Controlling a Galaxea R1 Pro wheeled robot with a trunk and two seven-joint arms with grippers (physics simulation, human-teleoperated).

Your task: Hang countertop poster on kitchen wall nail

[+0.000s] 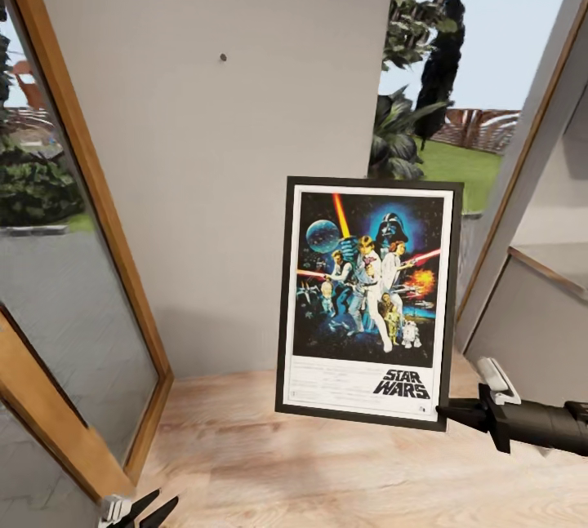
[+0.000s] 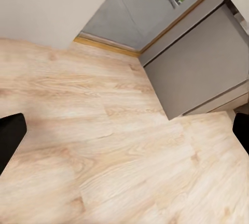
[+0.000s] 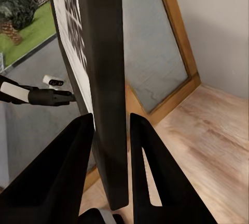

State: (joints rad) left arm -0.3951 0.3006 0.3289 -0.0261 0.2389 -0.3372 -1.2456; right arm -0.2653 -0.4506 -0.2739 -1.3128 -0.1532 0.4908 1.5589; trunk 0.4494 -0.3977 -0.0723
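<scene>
The left gripper [image 1: 140, 510] sits nearest, low at the bottom edge of the head view, its two dark fingers spread with nothing between them; in the left wrist view the finger tips [image 2: 10, 135] stand far apart at either side over bare wood floor [image 2: 104, 146]. The right gripper [image 1: 445, 411] reaches in from the right and pinches the lower right corner of the poster [image 1: 369, 299], which it holds upright in the air, clear of the floor and well short of the grey wall [image 1: 229, 185]. In the right wrist view the two black fingers [image 3: 67, 172] press on either side of the poster's thin black frame edge [image 3: 106, 78]. A small dark wall nail [image 1: 223, 58] sits high on the wall, above and to the left of the poster and well apart from it. A wood-framed glass door [image 1: 73, 267] stands to the left, another wooden frame [image 1: 523, 161] to the right, with garden greenery [image 1: 408, 104] beyond.
</scene>
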